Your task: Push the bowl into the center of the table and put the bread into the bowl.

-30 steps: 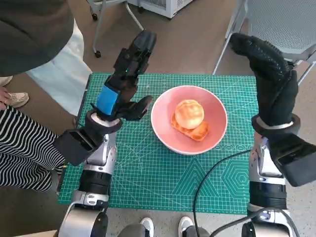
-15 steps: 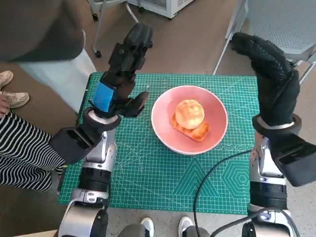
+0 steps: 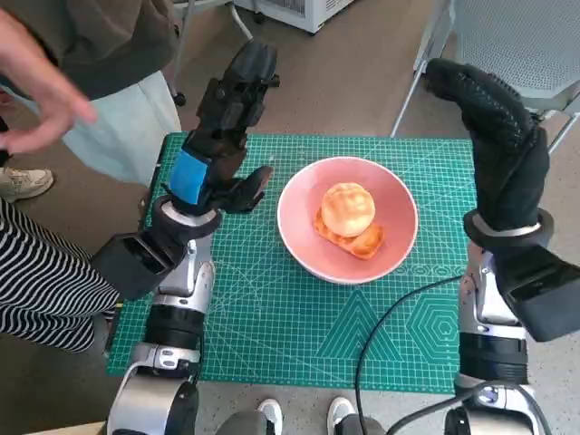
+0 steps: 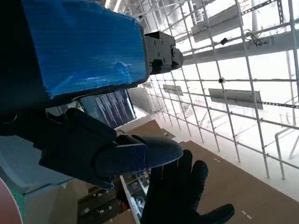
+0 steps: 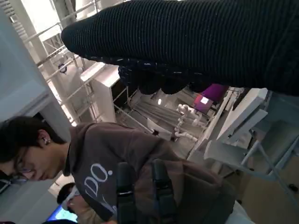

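Not much has moved on the mat in the last second, honestly. Your left hand (image 3: 224,136) has drifted a touch further up and away from the bowl (image 3: 399,204), and it's holding nothing, fingers spread apart, thumb sticking out toward the bowl's rim but not touching it. Your right hand (image 3: 494,145) hasn't budged; it's raised on the bowl's other side, well clear of it, fingers extended and nothing in them.

The bowl sits between your two hands, roughly mid-table, same spot as before. The bread (image 3: 348,208) is already inside it, a round bun resting on a flat toasted slice (image 3: 367,242).

The one new thing: a person's hand (image 3: 41,95) has swung into view out past your left hand, blurry.

So to me the job looks done, and both hands staying clear of the bowl fits that.
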`<state>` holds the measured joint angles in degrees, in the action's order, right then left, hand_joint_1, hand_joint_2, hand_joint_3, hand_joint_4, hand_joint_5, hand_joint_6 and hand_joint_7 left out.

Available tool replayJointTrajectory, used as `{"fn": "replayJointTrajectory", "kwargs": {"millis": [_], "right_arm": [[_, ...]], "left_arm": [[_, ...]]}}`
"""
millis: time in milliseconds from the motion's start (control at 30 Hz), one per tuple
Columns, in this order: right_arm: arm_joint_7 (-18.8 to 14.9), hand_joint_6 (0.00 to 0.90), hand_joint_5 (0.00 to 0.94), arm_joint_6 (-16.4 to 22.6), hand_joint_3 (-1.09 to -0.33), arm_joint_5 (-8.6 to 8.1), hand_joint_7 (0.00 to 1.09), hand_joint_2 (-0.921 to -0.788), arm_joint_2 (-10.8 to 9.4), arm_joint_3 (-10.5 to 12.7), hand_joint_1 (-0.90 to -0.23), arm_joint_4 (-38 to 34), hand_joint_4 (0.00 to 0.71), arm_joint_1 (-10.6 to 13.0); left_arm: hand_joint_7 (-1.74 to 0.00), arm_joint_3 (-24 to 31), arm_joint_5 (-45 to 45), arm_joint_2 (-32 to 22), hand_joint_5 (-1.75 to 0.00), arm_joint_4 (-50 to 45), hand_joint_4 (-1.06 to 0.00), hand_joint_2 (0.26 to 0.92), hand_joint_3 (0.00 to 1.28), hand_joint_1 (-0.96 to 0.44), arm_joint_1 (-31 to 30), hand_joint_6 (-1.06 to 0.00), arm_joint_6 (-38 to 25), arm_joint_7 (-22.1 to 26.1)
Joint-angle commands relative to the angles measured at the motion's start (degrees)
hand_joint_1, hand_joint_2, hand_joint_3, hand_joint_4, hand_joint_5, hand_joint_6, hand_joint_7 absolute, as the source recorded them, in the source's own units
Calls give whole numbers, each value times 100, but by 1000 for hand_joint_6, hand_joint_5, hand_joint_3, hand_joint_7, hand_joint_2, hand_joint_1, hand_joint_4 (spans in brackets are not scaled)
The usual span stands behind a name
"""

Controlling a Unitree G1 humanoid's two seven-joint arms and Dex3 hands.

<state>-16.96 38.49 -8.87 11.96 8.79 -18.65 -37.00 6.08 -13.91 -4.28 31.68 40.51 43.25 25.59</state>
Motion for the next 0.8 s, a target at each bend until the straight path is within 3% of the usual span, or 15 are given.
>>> {"fn": "replayJointTrajectory", "kwargs": {"millis": [33, 800], "right_arm": [[41, -1, 6, -26, -687, 23, 638, -921, 73, 19, -607, -6, 201, 117], [140, -1, 9, -45, -690, 102, 646, -921, 142, -3, -610, 117, 211, 216]], "left_arm": [[-264, 21, -9, -32, 1, 67, 1, 921, 518, -740, 147, 1, 97, 1], [-283, 18, -144, -23, -5, 94, -11, 921, 522, -734, 177, 1, 89, 150]]}}
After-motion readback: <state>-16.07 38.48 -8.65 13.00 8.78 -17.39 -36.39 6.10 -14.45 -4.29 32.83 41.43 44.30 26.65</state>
